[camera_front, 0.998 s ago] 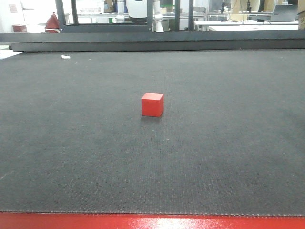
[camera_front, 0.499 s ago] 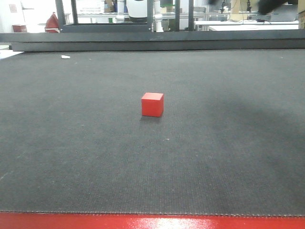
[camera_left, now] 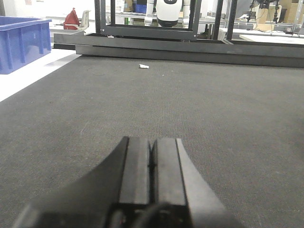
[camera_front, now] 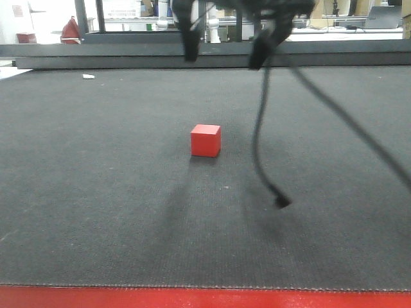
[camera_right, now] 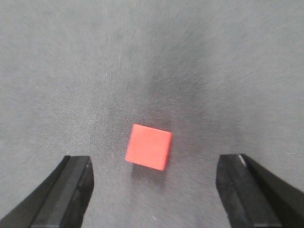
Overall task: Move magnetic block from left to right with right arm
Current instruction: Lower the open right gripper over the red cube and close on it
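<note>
The magnetic block (camera_front: 205, 141) is a small red cube resting on the dark mat near its middle. My right gripper (camera_front: 226, 56) hangs high above the block, open, with its two dark fingers (camera_front: 191, 45) spread wide and slightly blurred. From the right wrist view the block (camera_right: 148, 147) lies on the mat below and between the spread fingers (camera_right: 71, 190), untouched, and the right gripper (camera_right: 154, 164) holds nothing. My left gripper (camera_left: 153, 140) is high over bare mat, its pads pressed together with nothing between them. The block is out of the left wrist view.
A thin black cable (camera_front: 262, 128) dangles from the right arm down to the mat at right of the block. A small white scrap (camera_front: 88, 76) lies far left. A black frame rail (camera_front: 205, 56) bounds the far edge; a glossy red edge (camera_front: 205, 299) the near one. A blue bin (camera_left: 21, 42) stands off the mat's left.
The right gripper has come into the front view from the upper right and now hangs above the block, its cable trailing down. The block has not moved.
</note>
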